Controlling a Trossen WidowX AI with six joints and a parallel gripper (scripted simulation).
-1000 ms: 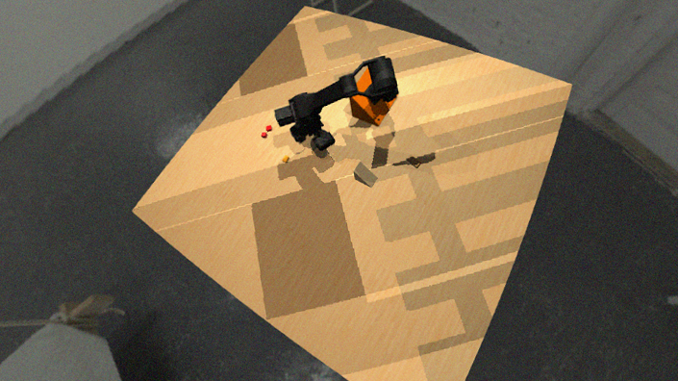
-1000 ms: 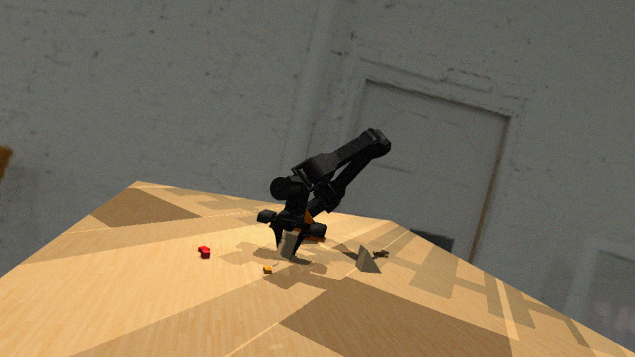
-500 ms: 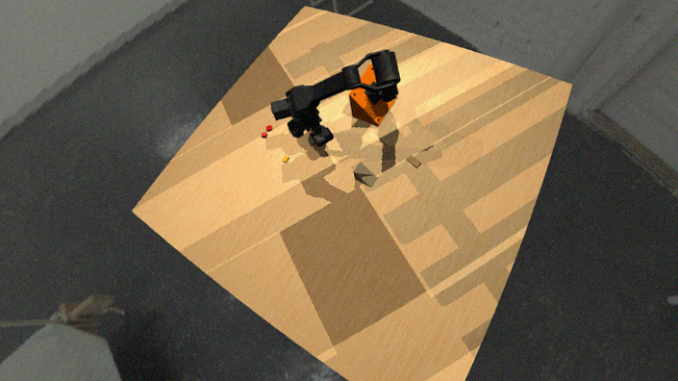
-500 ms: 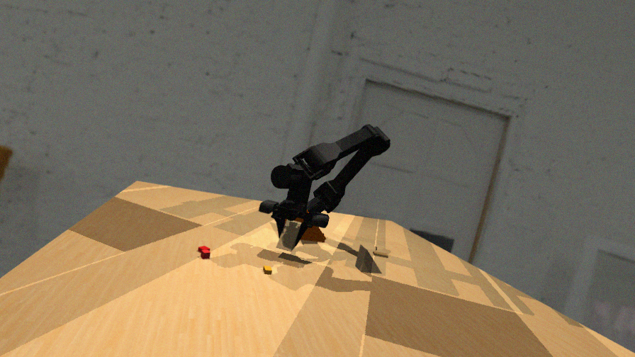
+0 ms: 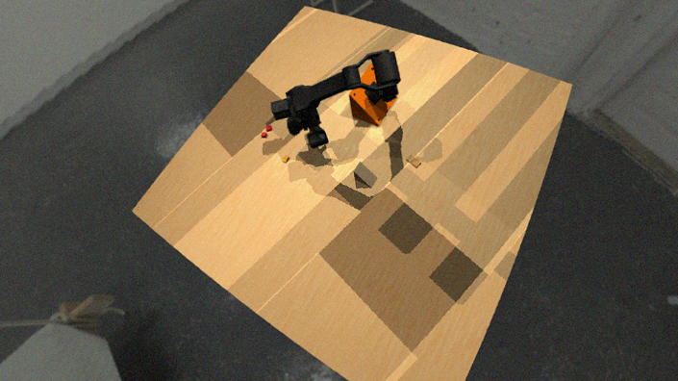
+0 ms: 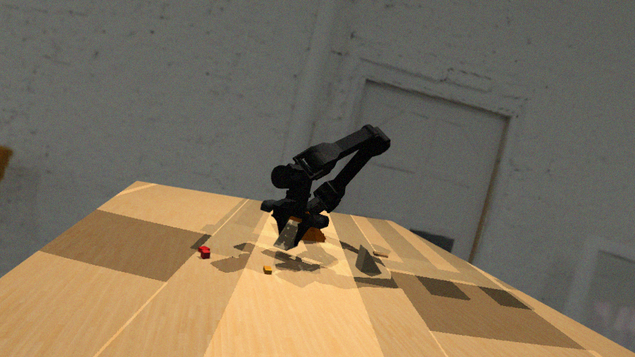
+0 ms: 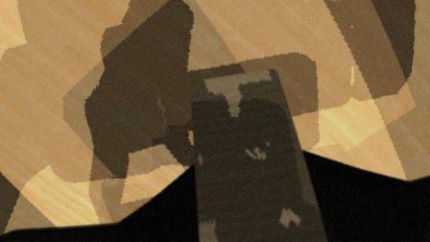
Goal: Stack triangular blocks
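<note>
One grey triangular block [image 6: 286, 234] [image 7: 240, 192] is between the fingers of my gripper [image 6: 289, 239] [image 7: 245, 162], which is shut on it. In the exterior view it hangs a little above the table and looks tilted. In the wrist view it runs down from the middle to the bottom edge, in shadow; its sloped face cannot be made out there. In the top view the arm hides it. The other grey triangular block [image 5: 365, 175] [image 6: 366, 261] stands on the table, to the right of my gripper in the exterior view, its narrow edge up. The two blocks are apart.
Two small red pieces [image 5: 265, 131] [image 6: 204, 252] and a small orange-yellow piece [image 5: 284, 159] [image 6: 267, 270] lie left of the gripper. A thin brown piece [image 5: 413, 162] [image 6: 380, 254] lies behind the standing block. An orange angular body [image 5: 367, 109] [image 6: 315, 235] is by the arm's base. Shadows cross the table.
</note>
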